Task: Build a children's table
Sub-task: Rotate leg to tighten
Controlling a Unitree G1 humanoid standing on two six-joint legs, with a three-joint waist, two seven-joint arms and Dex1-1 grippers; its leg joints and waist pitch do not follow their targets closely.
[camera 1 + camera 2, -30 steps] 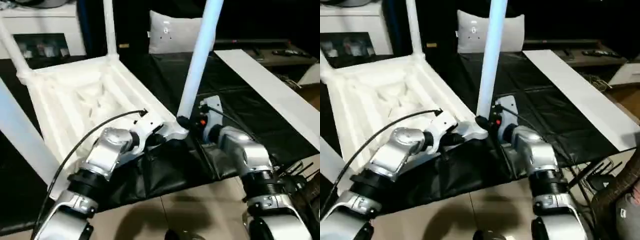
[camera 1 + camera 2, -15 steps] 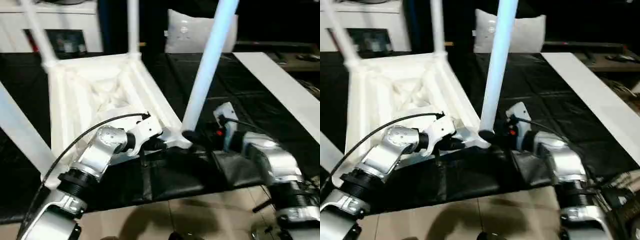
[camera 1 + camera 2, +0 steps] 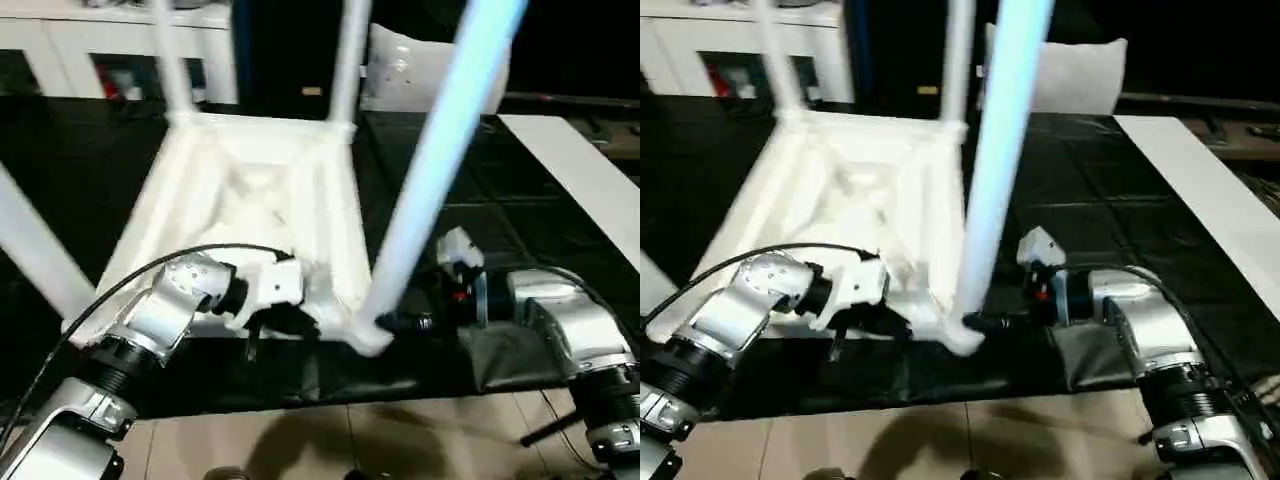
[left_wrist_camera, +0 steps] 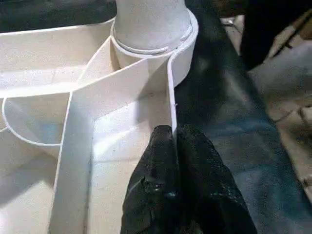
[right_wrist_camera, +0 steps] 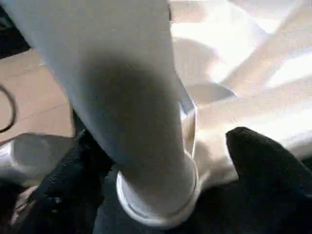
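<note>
The children's table (image 3: 250,200) lies upside down across the middle of the head view on the black-covered counter (image 3: 560,210), legs pointing up. My left jaws (image 4: 171,139) are pinched on a thin rib of its underside beside the near corner socket (image 4: 161,53). My right jaws (image 5: 146,170) straddle the near leg (image 3: 435,170) at its base, spread around it. I'd brace the rim and press that leg straight down.

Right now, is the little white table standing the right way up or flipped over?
Flipped over. The tabletop shows its ribbed underside, and the legs, like the nearest leg, point upward from the corner sockets.
</note>
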